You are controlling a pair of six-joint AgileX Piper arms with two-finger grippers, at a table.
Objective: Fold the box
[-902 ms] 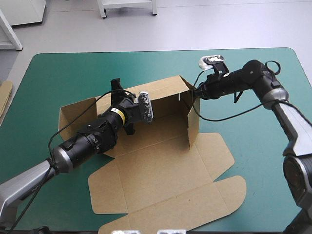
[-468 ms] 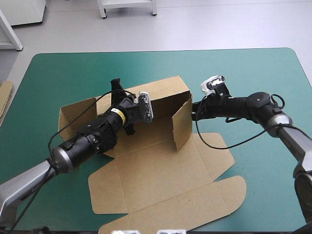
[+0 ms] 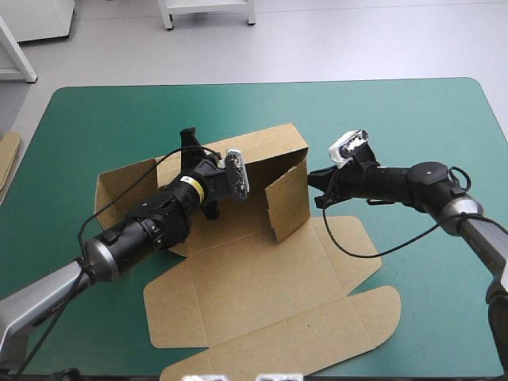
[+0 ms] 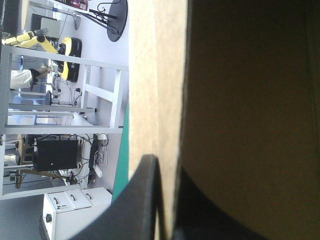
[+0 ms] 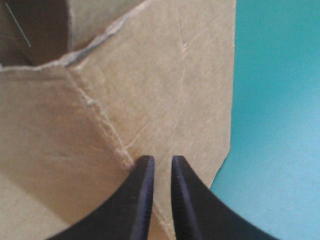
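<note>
The box is laid open in the middle of the teal-green tabletop. Most of its brown sheet is flat, and the wide lid is spread toward the near edge. At the tabletop's left edge an edge of more board is seen. A left flap is shown beside the left arm and is partly hidden by it. The left hand is closed on the box. In its wrist view the free edge of the back wall is pinched between the black fingers, one on each face. The back wall is held upright. At its right end a side wall is stood upright and turned inward at an angle, over the box's floor. The right hand is set against the outer face of that side wall, just beside a crease. Its fingers are drawn almost together, only a narrow slit being left, and the tips are pressed to the board's face. Bare tabletop is shown to the right of it.
</note>
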